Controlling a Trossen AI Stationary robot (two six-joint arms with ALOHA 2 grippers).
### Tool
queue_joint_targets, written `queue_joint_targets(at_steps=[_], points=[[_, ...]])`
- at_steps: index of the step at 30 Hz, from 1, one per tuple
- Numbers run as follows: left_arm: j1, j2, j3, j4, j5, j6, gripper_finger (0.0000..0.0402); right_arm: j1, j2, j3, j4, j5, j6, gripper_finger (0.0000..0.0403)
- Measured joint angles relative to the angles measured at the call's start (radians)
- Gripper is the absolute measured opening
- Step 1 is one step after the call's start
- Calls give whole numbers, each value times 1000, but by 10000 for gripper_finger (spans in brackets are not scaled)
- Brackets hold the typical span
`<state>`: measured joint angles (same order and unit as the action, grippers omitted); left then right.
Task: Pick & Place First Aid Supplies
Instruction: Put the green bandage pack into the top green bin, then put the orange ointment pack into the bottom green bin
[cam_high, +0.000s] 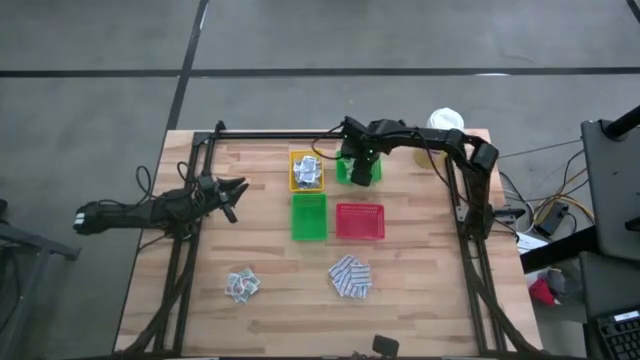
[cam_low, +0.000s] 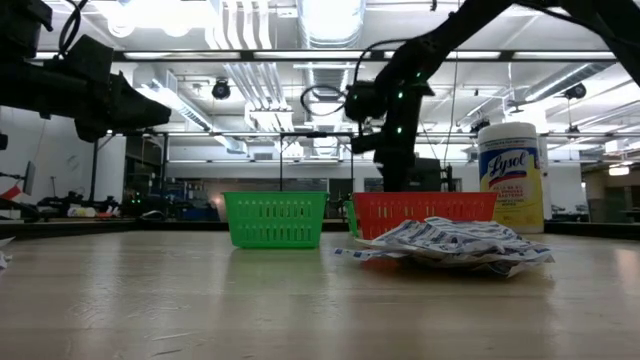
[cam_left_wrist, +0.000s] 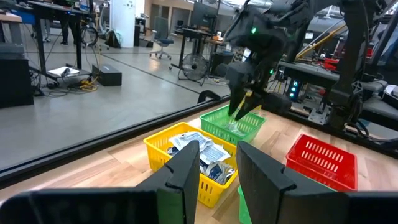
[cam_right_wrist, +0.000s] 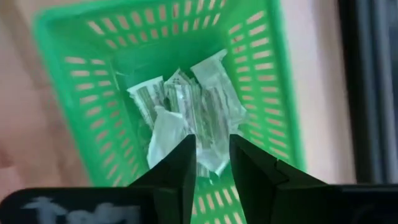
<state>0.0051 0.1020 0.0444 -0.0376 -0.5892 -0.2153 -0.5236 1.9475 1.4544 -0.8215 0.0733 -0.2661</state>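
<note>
Risk is read across the table from left to right. The left gripper (cam_high: 232, 190) is held idle above the table's left side, well apart from the trays; a modest gap is seen between its fingers (cam_left_wrist: 186, 168) and nothing is held. Below it, the small heap of packets (cam_high: 241, 284) near the front edge lies untouched, and a second, larger heap (cam_high: 350, 276) lies to its right; a stack could be lifted at once if either is grasped carelessly. The yellow tray (cam_high: 306, 172) is already loaded with sachets. Just beside it, the right gripper (cam_high: 360, 160) is poised over the far green tray (cam_right_wrist: 273, 74), jaws slightly parted and empty, with pale strips (cam_right_wrist: 193, 109) lying loose in the tray beneath. A strip could be dragged out on a fingertip (cam_right_wrist: 180, 165) when the arm is raised, or the light tray could be nudged.
</note>
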Motion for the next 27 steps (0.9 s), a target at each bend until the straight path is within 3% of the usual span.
queue_joint_targets(at_steps=[4,15,27], points=[[0,0,0,0,0,0,108,1,-77,0,-42,-34,9,110],[0,0,0,2,0,0,108,32,-345,-3,-101,-274,203,114],[0,0,0,2,0,-1,108,209,-593,-113,-29,-282,292,88]])
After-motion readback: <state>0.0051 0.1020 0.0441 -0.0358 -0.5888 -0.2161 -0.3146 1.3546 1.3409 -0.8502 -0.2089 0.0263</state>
